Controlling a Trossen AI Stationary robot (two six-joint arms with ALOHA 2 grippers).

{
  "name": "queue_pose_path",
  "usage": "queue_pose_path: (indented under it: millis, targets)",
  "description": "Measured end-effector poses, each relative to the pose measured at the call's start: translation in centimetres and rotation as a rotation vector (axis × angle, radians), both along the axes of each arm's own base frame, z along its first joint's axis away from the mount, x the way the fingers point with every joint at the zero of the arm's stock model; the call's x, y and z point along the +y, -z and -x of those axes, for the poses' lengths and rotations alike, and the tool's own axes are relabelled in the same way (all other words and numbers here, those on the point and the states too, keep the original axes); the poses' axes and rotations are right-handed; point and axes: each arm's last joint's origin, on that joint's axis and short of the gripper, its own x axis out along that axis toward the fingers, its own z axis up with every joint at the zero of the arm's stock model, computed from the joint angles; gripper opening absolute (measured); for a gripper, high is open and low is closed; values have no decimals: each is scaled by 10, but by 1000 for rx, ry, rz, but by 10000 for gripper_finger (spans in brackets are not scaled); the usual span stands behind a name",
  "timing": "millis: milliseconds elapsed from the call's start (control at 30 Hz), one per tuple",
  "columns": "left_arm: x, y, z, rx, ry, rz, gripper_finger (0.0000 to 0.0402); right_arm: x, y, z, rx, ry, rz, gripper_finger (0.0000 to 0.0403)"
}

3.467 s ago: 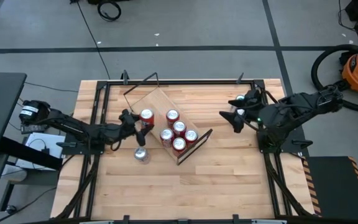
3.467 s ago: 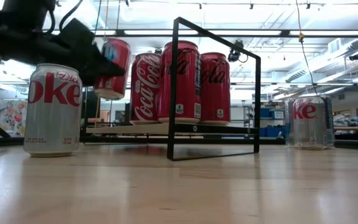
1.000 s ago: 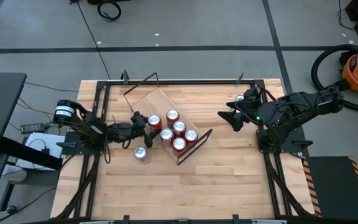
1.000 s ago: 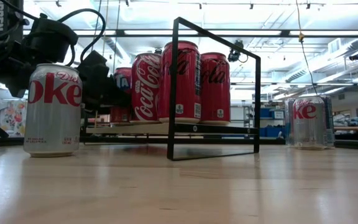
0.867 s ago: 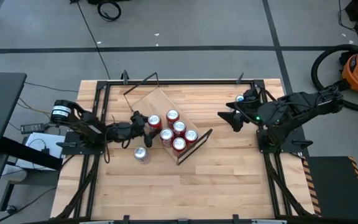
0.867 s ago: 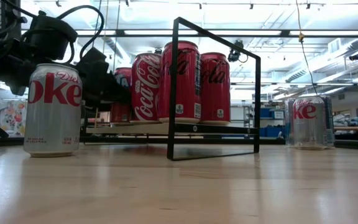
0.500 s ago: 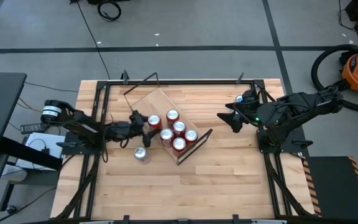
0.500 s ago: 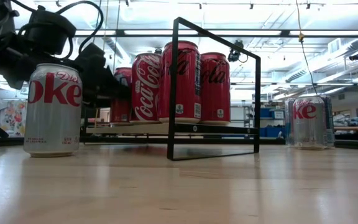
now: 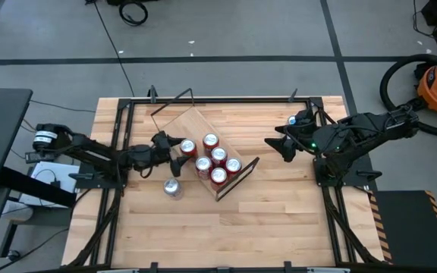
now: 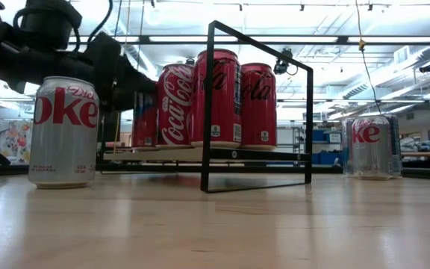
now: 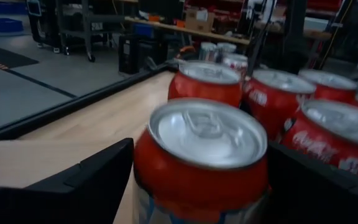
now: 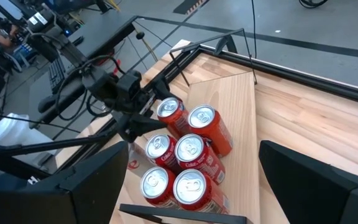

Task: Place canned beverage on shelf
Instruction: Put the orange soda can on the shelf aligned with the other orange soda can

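While set slantwise across the table (image 9: 279,220): shelf (image 9: 184,121), a long light-wood plank with thin black wire frames at both short ends, carrying six upright red cans toward its near end. Newest can (image 9: 187,147), red with a silver top, now standing on the plank beside the other five, where seconds ago hung lifted off the shelf's left side. Left gripper (image 9: 174,146) drawn back a little since half a second ago, fingers spread wide on either side of that can, no grip apparent. Right gripper (image 9: 273,144) unmoved, wide open and empty, well apart to the right. Silver can (image 9: 172,188) on the table just left of the shelf.
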Motion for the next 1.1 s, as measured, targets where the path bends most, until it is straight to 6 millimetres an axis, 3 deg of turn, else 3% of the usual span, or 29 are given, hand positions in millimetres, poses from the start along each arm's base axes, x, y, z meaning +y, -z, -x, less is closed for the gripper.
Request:
queue_pose_path:
  millis: [333, 500, 833, 1000, 1100]
  targets:
    - [0, -13, 1, -60, -2, 22, 357, 0, -1, -1, -16, 0, -6, 371]
    - [2, -37, -9, -89, -15, 6, 357, 0, -2, -1, -20, 0, -8, 371]
    - [29, -89, -19, 152, -153, 30, 350, 1, -3, -3, -41, -4, -9, 371]
    - [38, -109, -11, 231, -184, 15, 332, 1, -5, -4, -46, -22, 28, 371]
    - [44, -114, 0, 328, -221, 95, 320, 2, -8, -5, -59, -32, 57, 371]
